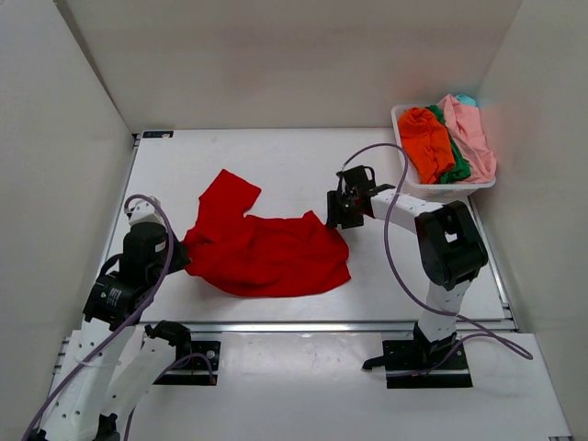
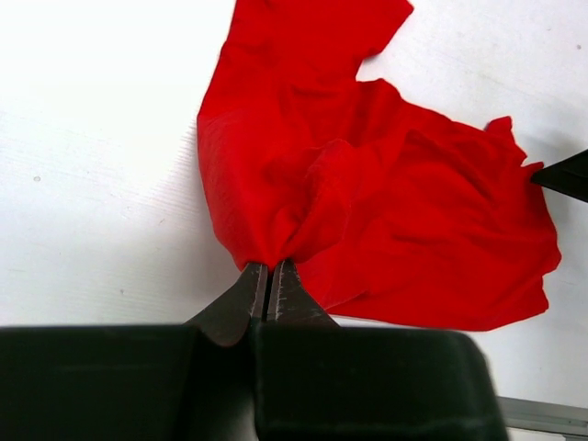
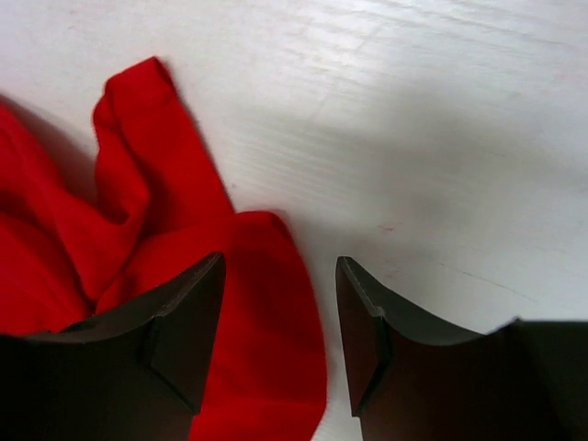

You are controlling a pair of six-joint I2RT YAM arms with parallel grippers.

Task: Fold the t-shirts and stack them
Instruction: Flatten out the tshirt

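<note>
- Left hand [image 2: 270, 277]: nearest the left wrist lens. Jaws clenched on a pinched ridge of the red t-shirt [image 2: 386, 202], with cloth bunched up between the tips.
- Right hand [image 3: 280, 265]: jaws parted and gripping nothing. One finger [image 3: 188, 322] stands over a rounded lobe of the red cloth, the other over bare bench [image 3: 441, 119].
- Red t-shirt, overhead view: lies crumpled on the bench left of centre. The left hand is at its 9 o'clock edge, the right hand at its 2 o'clock corner. One sleeve or flap trails toward 11 o'clock. No clean fold line is visible.
- Basket [image 1: 443, 191]: white, at the 1 o'clock corner of the bench. It holds the orange t-shirt [image 1: 424, 138], green t-shirt [image 1: 457, 168], pale pink t-shirt [image 1: 472, 136] and a sliver of teal t-shirt [image 1: 468, 98], all heaped and unfolded.
- Progress, as judged: early. One garment is out and being spread or straightened. No shirt is folded and no stack has begun.
- Outstanding: flatten and fold the red shirt, then take out, fold and stack the four in the basket.
</note>
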